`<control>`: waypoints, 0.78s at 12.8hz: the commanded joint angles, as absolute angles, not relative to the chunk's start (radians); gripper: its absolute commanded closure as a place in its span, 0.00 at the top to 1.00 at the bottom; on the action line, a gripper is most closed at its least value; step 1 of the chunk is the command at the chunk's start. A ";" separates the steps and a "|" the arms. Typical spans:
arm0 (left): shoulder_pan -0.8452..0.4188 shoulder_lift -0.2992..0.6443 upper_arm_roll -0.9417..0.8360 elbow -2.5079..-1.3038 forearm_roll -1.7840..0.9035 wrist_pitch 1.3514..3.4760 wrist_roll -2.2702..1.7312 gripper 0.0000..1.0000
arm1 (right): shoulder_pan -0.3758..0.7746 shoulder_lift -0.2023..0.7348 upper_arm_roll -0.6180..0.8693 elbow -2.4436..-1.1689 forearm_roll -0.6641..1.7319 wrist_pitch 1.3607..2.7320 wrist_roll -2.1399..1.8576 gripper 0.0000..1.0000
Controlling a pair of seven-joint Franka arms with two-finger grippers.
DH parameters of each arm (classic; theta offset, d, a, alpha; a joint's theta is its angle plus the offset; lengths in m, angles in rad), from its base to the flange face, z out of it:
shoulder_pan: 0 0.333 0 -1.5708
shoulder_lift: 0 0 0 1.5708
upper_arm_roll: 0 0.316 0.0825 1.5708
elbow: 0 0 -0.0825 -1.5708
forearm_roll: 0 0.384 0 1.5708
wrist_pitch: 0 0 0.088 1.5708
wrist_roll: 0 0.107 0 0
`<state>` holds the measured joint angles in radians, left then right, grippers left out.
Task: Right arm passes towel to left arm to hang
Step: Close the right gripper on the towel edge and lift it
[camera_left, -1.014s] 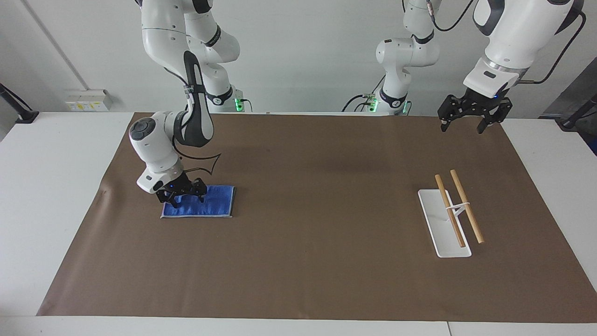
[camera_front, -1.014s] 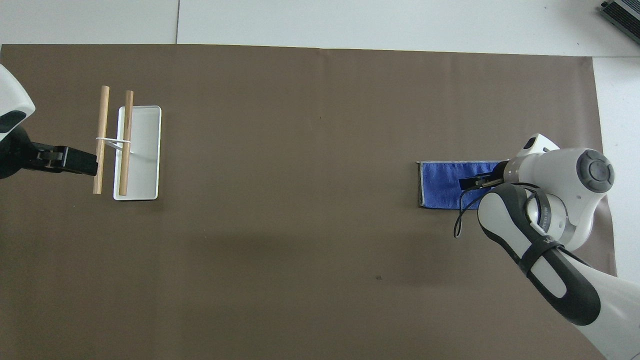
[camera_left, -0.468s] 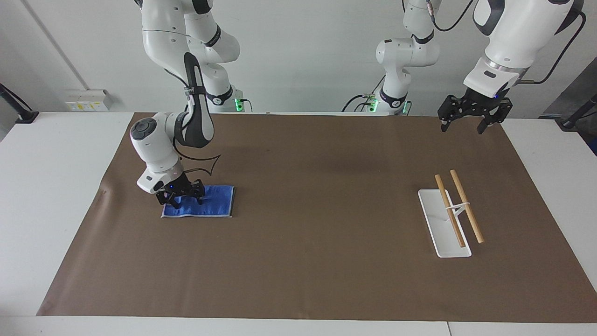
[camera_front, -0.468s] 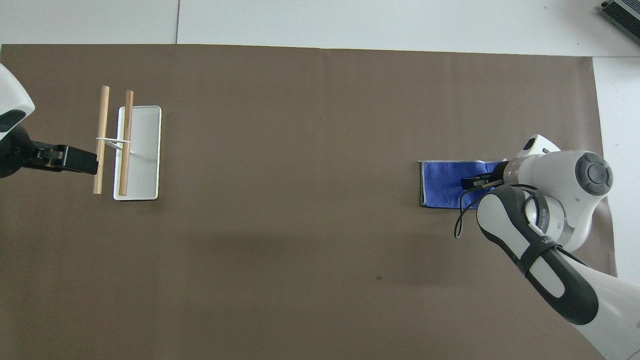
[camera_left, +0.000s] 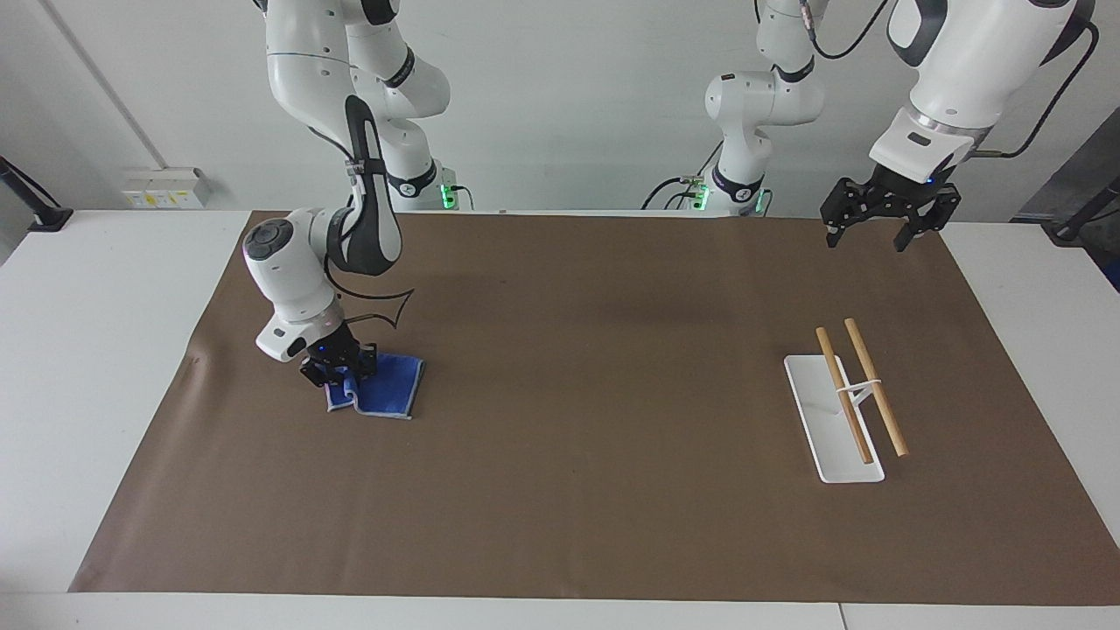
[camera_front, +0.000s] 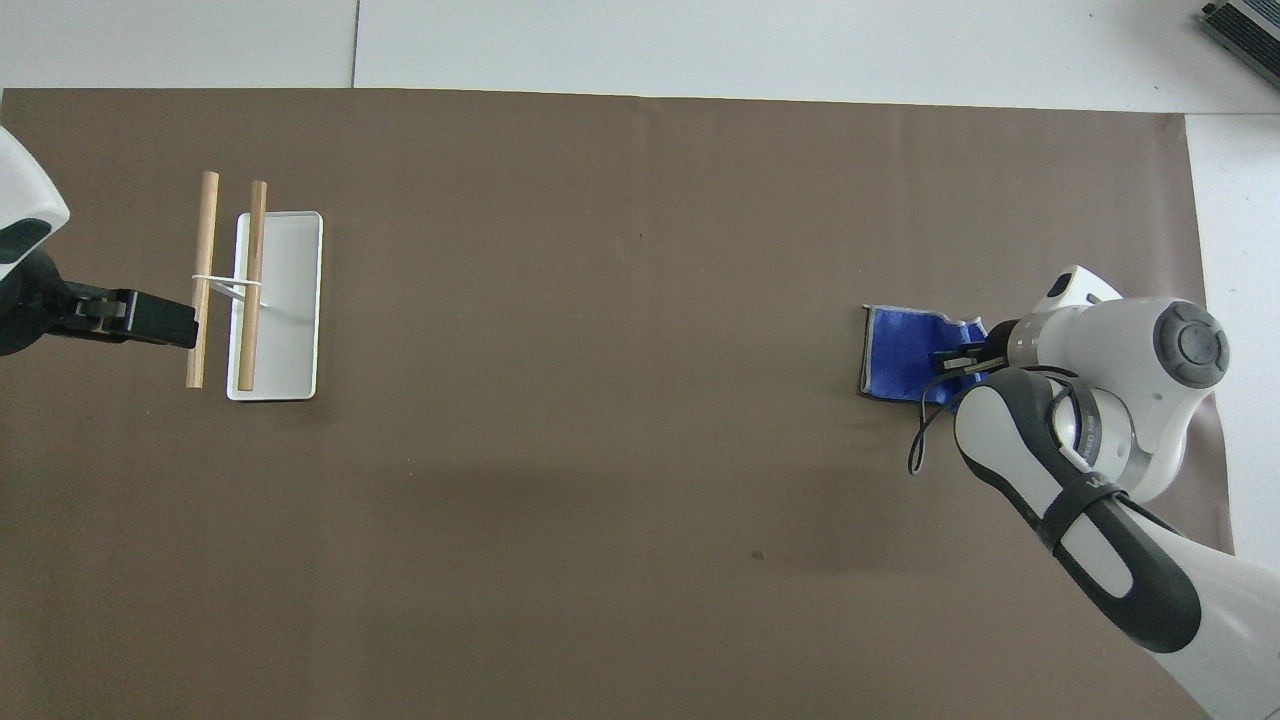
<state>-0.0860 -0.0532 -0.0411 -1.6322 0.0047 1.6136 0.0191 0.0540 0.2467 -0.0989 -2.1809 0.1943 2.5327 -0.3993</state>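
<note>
Cloth: royal-blue terry towel [camera_left: 382, 388] with thin grey edging, bunched and partly folded over itself, still lying on the brown paper table cover [camera_left: 577, 490].
Handling: judged soft, limp and light; likely to sag and unfold from any pinch; not fragile; pile probably grippy enough against rubber pads.
Hold: best taken at an edge or corner, leaving a free hanging length below the fingers for a second grasp.
Right gripper: black two-fingered right gripper [camera_left: 337, 372] closed on the towel's end, low over the cover, directly above the pinched fold.
Towel place: under and beside that hand, trailing from its fingertips toward the middle of the table, resting on the cover.
Left gripper: black two-fingered left gripper [camera_left: 879, 214] waited high in the air, fingers spread apart and empty, well apart from the towel.
Rack: white flat-based rack with two pale wooden rails [camera_left: 847, 402] sat below and near the left hand, bare of cloth.
Stage: judged grasp closing, lift, and handover not yet begun.
</note>
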 commanded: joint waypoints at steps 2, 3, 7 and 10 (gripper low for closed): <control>-0.097 -0.071 -0.032 -1.647 -0.012 1.635 0.020 1.00 | 0.063 0.192 -0.095 -2.096 0.204 2.367 -0.344 0.00; -0.097 -0.071 -0.032 -1.647 -0.012 1.638 0.020 1.00 | 0.070 0.177 -0.094 -2.085 0.204 2.352 -0.339 0.00; -0.097 -0.071 -0.032 -1.647 -0.046 1.638 0.023 1.00 | 0.074 0.106 -0.074 -2.047 0.219 2.265 -0.310 0.00; -0.097 -0.071 -0.032 -1.647 -0.080 1.638 0.028 1.00 | 0.074 0.078 -0.008 -1.944 0.236 2.163 -0.183 0.00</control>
<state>-0.0861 -0.0532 -0.0413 -1.6322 -0.0614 1.6213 0.0191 0.0780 0.0925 -0.0530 -2.0006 0.2020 2.2191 -0.2527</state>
